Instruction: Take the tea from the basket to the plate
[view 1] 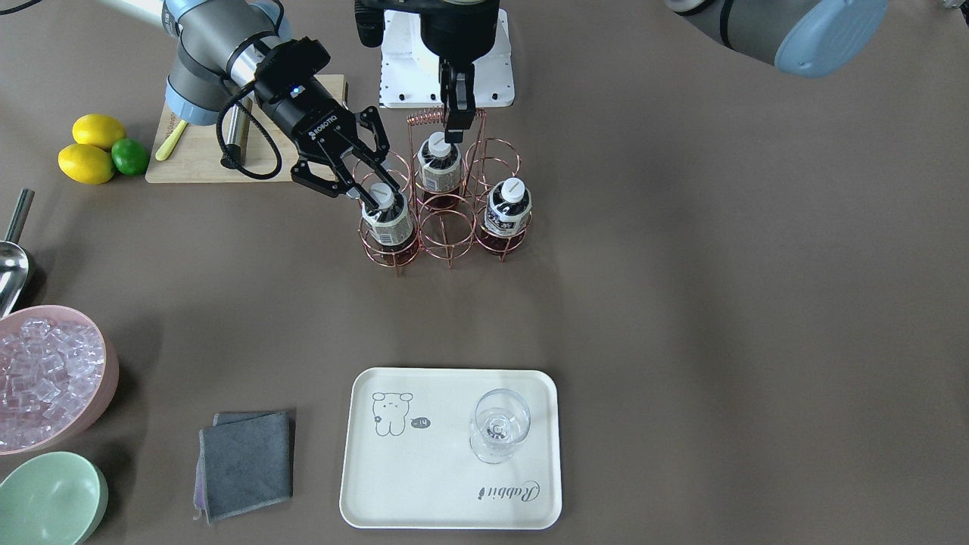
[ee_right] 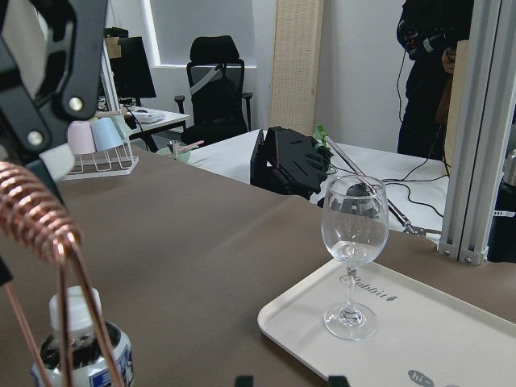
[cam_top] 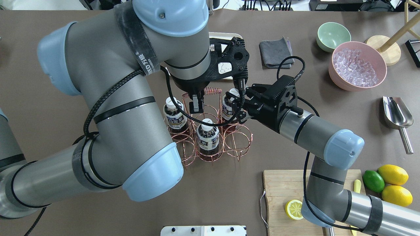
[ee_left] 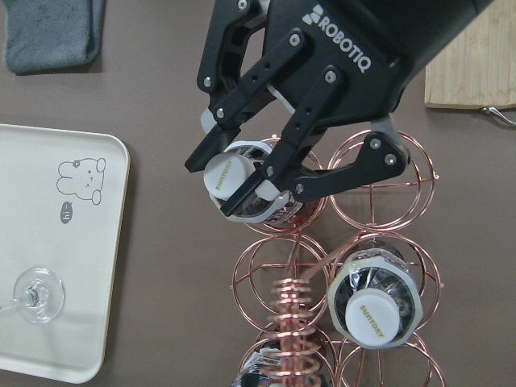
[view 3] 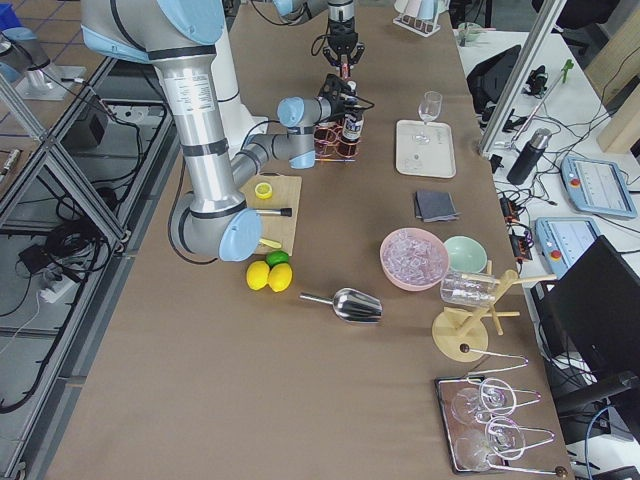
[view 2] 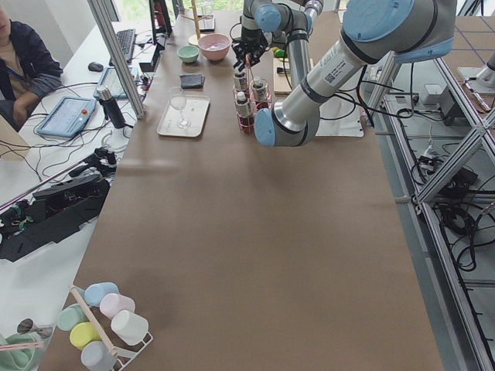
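The bench (view 1: pixel 681 303) is plain grey-brown. The basket (view 1: pixel 448 214) is rose-gold wire. The tea (view 1: pixel 387 219) is dark brown, with a white cap and a pale label printed dark. The plate (view 1: pixel 424 484) is cream, with a grey line-drawn bear and grey script. The right gripper (view 1: pixel 381 195) is black with white lettering. The lemons (view 1: pixel 85 163) are yellow, the lime (view 1: pixel 129 156) green and the cloth (view 1: pixel 246 462) dark grey.

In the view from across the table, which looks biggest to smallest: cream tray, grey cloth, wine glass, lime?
1. cream tray
2. grey cloth
3. wine glass
4. lime
No two look alike in size.
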Available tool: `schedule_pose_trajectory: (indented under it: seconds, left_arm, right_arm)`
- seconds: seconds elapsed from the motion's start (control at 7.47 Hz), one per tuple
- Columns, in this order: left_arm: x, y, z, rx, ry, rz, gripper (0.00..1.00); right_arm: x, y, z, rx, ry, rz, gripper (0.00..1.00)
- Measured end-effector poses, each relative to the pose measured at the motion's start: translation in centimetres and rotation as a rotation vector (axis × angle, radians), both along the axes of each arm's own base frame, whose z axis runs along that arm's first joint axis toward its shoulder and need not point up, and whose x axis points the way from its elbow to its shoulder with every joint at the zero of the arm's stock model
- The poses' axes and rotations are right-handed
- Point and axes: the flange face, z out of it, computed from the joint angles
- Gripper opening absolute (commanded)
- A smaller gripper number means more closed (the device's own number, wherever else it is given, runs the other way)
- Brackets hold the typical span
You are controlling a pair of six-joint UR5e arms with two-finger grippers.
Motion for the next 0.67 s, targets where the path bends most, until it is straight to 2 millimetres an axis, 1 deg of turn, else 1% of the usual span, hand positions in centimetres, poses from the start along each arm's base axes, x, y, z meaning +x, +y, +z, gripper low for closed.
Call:
schedule_pose_trajectory:
  seconds: [0.13,0.27,0.4,0.67]
  left_arm:
    - [0.0,0.0,0.0,0.0,0.0,0.0,0.0]
    - [0.0,0.0,0.1,0.0,-0.001,0.0,0.0]
    - [0.0,0.0,0.1,0.0,-0.001,0.0,0.0]
    - [0.0,0.0,0.1,0.001,-0.001,0.0,0.0]
  right_arm:
    - [0.5,-0.2,-0.5,0.006,0.001,0.007,0.0]
    - [1.4,-0.3,-1.5,0.009,0.01,0.012,0.0]
    - [2.6,-0.2,-3.0,0.016,0.027,0.014,0.0]
    - [5.5,-1.5,-4.9,0.029,0.045,0.024,0.0]
